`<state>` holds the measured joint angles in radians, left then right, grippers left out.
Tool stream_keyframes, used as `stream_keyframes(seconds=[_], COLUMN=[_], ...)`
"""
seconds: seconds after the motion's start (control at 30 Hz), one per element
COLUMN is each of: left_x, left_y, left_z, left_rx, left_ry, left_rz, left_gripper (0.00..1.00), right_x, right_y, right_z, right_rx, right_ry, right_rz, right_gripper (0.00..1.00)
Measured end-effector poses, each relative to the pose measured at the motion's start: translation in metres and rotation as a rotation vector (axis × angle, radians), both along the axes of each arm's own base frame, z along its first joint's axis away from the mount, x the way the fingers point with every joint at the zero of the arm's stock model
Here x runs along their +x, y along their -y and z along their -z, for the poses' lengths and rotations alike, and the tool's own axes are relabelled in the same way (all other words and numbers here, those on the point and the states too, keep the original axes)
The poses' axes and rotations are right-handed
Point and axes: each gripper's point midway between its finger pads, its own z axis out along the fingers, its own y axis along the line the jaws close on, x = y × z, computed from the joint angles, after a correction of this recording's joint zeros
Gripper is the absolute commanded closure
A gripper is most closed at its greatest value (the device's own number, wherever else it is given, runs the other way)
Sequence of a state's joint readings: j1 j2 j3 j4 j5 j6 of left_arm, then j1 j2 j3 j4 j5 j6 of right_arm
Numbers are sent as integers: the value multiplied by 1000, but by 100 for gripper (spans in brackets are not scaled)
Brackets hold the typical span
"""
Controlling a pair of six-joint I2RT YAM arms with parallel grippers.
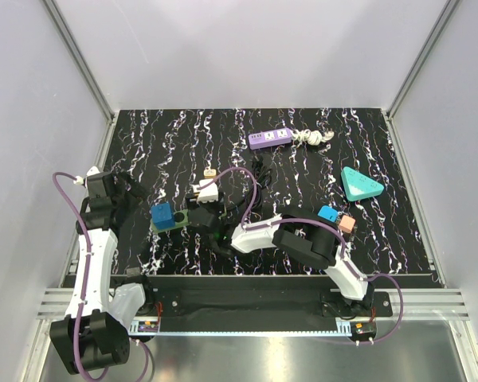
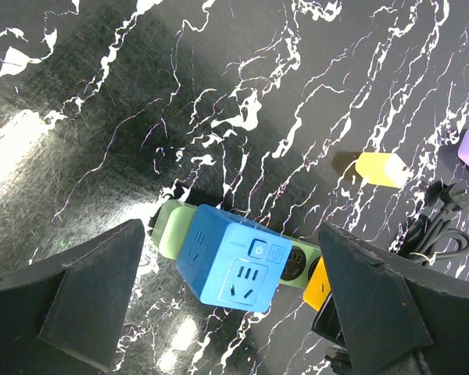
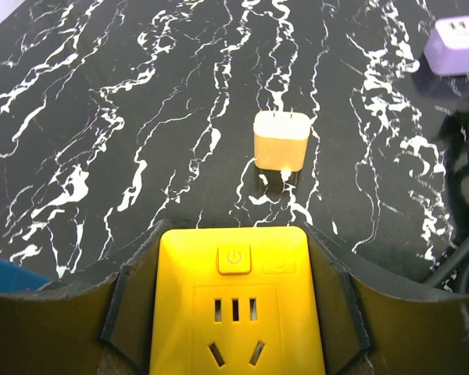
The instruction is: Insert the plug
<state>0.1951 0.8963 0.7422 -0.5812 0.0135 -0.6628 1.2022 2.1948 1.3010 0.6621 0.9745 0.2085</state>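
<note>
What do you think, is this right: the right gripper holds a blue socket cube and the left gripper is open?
Not quite: the socket cube in the right gripper is yellow, not blue, as the right wrist view shows. The left gripper is open.

Left tool (image 2: 234, 293) spread wide open; right tool (image 3: 234, 273) clamped partway closed.

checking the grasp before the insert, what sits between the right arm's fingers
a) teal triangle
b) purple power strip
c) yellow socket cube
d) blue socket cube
c, in the right wrist view the yellow socket cube fills the gap between the right fingers, touching both sides.
</note>
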Motion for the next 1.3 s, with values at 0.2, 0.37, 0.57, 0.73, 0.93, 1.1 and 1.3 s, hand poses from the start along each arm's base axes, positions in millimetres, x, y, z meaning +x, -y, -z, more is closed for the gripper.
stream_keyframes(seconds=[0.2, 0.37, 0.57, 0.73, 0.93, 1.1, 1.3], left_x=[0, 0, -1, -1, -1, -1, -1], left_y=[0, 0, 0, 0, 0, 0, 0], left_z=[0, -1, -5, -5, -5, -5, -8], left_rx=[-1, 0, 3, 3, 3, 3, 6], left_ry=[0, 5, 18, 19, 19, 21, 34], left_rz=[2, 1, 1, 1, 1, 1, 0], left_gripper=[1, 1, 1, 1, 1, 1, 1], right_x=[0, 0, 1, -1, -3, -4, -5], right_y=[1, 2, 0, 0, 0, 0, 1], right_z=[4, 8, 10, 11, 14, 14, 10], right_rx=[36, 47, 16, -4, -3, -14, -8], right_ry=[-19, -20, -20, -14, -19, -17, -14], right_rz=[17, 30, 58, 79, 106, 130, 133], right_gripper=[100, 100, 100, 100, 100, 84, 33])
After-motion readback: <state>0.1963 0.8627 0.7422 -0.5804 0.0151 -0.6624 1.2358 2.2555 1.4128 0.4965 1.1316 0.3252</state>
